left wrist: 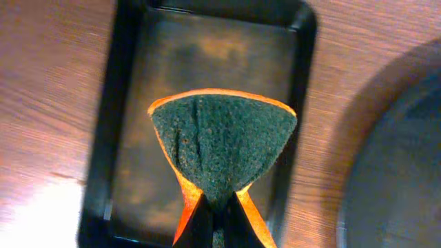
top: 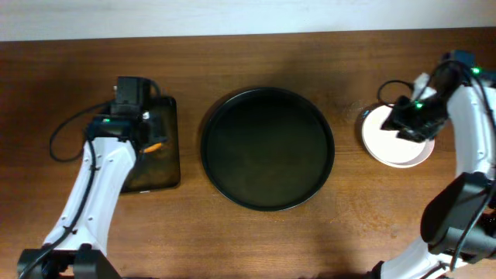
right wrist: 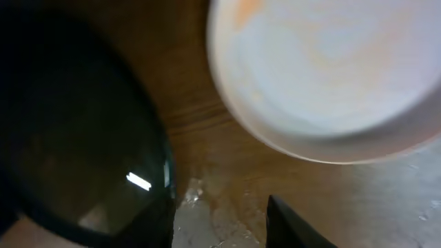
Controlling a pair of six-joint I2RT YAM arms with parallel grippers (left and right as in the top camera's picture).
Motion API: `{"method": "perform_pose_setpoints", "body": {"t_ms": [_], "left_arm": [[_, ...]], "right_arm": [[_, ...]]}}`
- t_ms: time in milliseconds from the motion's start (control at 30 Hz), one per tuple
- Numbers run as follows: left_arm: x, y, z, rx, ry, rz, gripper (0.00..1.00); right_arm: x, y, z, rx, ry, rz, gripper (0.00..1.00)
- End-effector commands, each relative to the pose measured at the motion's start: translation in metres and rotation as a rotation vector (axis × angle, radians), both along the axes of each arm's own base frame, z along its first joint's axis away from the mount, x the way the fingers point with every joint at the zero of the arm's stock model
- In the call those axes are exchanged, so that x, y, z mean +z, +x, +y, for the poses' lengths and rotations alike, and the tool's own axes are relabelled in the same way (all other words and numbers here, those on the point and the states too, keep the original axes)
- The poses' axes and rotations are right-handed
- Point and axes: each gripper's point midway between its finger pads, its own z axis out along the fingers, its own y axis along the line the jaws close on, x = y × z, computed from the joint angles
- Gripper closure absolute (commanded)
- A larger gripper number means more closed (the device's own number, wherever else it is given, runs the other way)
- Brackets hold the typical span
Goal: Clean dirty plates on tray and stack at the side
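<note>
Left jaws pinch a sponge [left wrist: 220, 148] above the small black tray [left wrist: 110, 138]; right jaws gape by the white plate [right wrist: 324, 69].

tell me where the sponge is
In the left wrist view the sponge is pinched in the jaws of the left gripper, over the rectangular tray on the left of the table, beside the round tray.

Brown wood-grain bench [top: 356, 225] is seen in all views. A pale strip [top: 232, 15] is seen beyond its far edge; whether it is wall or floor cannot be told. Bright glare [left wrist: 31, 217] is caught on the wood in the left wrist view. Shadows are soft.
</note>
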Motion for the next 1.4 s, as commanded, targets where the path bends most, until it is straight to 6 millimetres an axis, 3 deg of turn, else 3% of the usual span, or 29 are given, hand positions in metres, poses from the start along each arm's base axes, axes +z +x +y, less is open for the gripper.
{"method": "perform_pose_setpoints", "body": {"t_ms": [0,167,333,367,400,433,500,533,567,633,667,733,867,1000,1100,1200,1267,1367], "left_arm": [[-0.011,0.005,0.025,-0.065,0.064,0.045,0.99],[-0.071,0.016,0.007,-0.232,-0.069,0.16,1.0],[-0.119,0.02,0.006,-0.271,-0.087,0.246,0.98],[-0.121,0.019,0.006,-0.271,-0.087,0.25,0.65],[-0.116,0.023,0.008,-0.269,-0.081,0.236,0.26],[-0.104,0.03,0.008,-0.269,-0.076,0.208,0.13],[-0.074,0.042,0.009,-0.27,-0.064,0.139,0.03],[-0.054,0.047,0.009,-0.271,-0.056,0.096,0.01],[-0.022,0.05,0.009,-0.248,-0.056,0.021,0.01],[0.007,0.046,0.005,-0.237,-0.07,-0.044,0.01],[0.011,0.033,-0.003,-0.254,-0.101,-0.019,0.01],[-0.001,0.01,-0.005,-0.229,-0.136,0.084,0.01],[-0.017,-0.054,-0.017,-0.141,-0.255,0.341,0.01],[-0.01,-0.076,-0.024,-0.194,-0.283,0.366,0.01],[0.0,-0.09,-0.025,-0.207,-0.267,0.261,0.01],[0.02,-0.103,-0.025,-0.243,-0.228,0.032,0.01],[0.038,-0.116,-0.026,-0.266,-0.193,-0.164,0.01],[0.05,-0.147,-0.027,-0.281,-0.165,-0.323,0.01]], "right_arm": [[0.01,0.004,0.05,0.164,0.02,-0.039,0.56],[0.01,0.003,0.105,0.319,0.009,-0.043,0.55],[0.01,0.001,0.12,0.359,0.011,-0.042,0.55],[0.01,0.001,0.12,0.359,0.011,-0.041,0.55],[0.01,0.0,0.119,0.359,0.011,-0.039,0.55],[0.01,0.0,0.119,0.359,0.01,-0.039,0.55],[0.009,0.0,0.116,0.357,-0.011,-0.035,0.55],[0.008,0.001,0.115,0.36,-0.015,-0.036,0.55],[0.009,0.003,0.115,0.36,-0.017,-0.047,0.54],[0.01,0.014,0.116,0.361,-0.023,-0.091,0.47],[0.011,0.021,0.116,0.371,-0.029,-0.125,0.41],[0.011,0.02,0.116,0.414,-0.036,-0.131,0.4],[0.007,-0.009,0.112,0.381,-0.029,0.003,0.41],[0.015,-0.031,0.11,0.382,-0.035,0.016,0.4],[0.025,-0.051,0.11,0.378,-0.057,-0.11,0.32],[0.037,-0.073,0.1,0.36,-0.139,-0.301,0.01],[0.054,-0.087,0.095,0.341,-0.193,-0.439,0.01],[0.089,-0.109,0.087,0.309,-0.258,-0.597,0.01]]}}
